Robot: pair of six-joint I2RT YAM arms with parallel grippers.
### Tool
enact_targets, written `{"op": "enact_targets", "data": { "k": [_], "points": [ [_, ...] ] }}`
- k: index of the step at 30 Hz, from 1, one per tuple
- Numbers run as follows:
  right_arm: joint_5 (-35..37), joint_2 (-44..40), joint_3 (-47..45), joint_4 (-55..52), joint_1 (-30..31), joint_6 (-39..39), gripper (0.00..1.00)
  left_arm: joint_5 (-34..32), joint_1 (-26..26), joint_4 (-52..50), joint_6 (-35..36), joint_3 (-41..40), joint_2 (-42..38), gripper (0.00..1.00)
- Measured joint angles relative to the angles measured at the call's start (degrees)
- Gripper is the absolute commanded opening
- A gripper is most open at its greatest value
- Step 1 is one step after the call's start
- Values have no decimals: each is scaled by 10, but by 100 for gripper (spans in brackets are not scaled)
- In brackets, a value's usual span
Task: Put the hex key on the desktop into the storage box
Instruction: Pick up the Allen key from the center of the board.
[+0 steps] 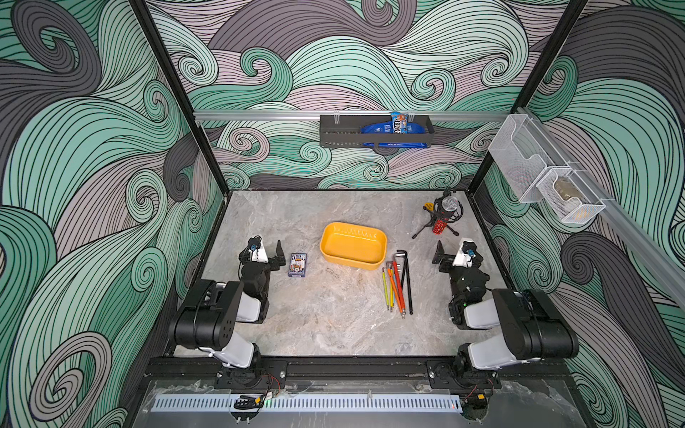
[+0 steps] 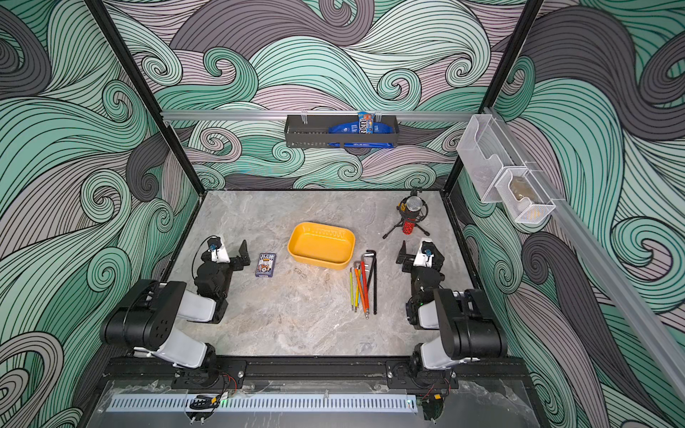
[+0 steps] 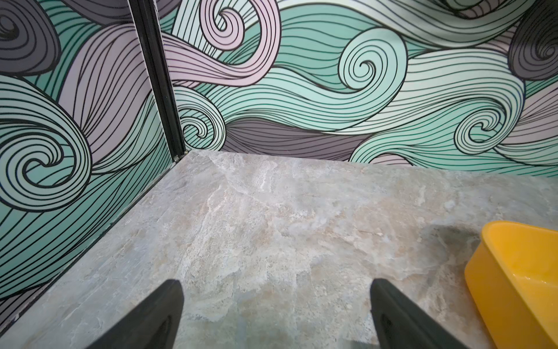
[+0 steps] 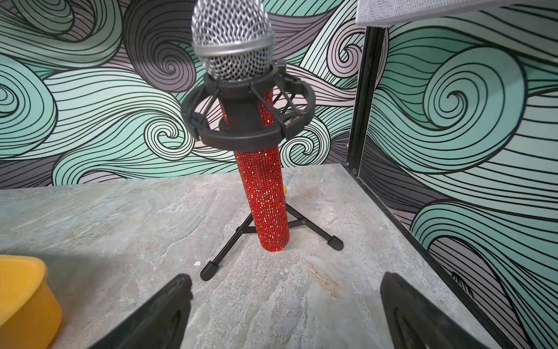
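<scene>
Both arms are sitting low over the desktop (image 1: 333, 322). The left gripper (image 3: 276, 285) is standing wide open and gripping nothing, and the right gripper (image 4: 287, 278) is doing the same. The storage box (image 1: 348, 264) is sitting ahead of the left gripper and off to its right, its yellow floor showing all over. The hex keys (image 1: 398, 283), a bunch in black, red, orange and yellow, are lying on the desktop to the right gripper's left, just beside the box's near corner and outside it. A microphone (image 4: 265, 196) is standing straight ahead of the right gripper. A pack of cards (image 1: 297, 264) is lying just right of the left gripper. Far beyond both grippers a black rack (image 1: 341, 138) is holding blue packets (image 1: 374, 128). Two mesh baskets (image 1: 519, 159) are hanging past the right gripper, the nearer one holding something pale I cannot make out.
</scene>
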Motion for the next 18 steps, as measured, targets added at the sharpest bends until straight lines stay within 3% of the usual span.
{"op": "enact_targets", "data": {
  "k": [7, 11, 13, 15, 18],
  "points": [
    [30, -175, 1, -71, 7, 0, 100, -16, -36, -132, -18, 67, -159, 99],
    [67, -299, 108, -235, 26, 11, 100, -45, -106, -217, -29, 126, -211, 99],
    [89, -335, 215, -357, 29, 81, 100, -51, -130, -286, -80, 171, -234, 99],
    [105, -358, 314, -469, 27, 171, 100, -52, -140, -394, -196, 238, -249, 99],
    [85, -407, 350, -565, 14, 263, 99, -26, -137, -473, -345, 278, -272, 99]
  ]
}}
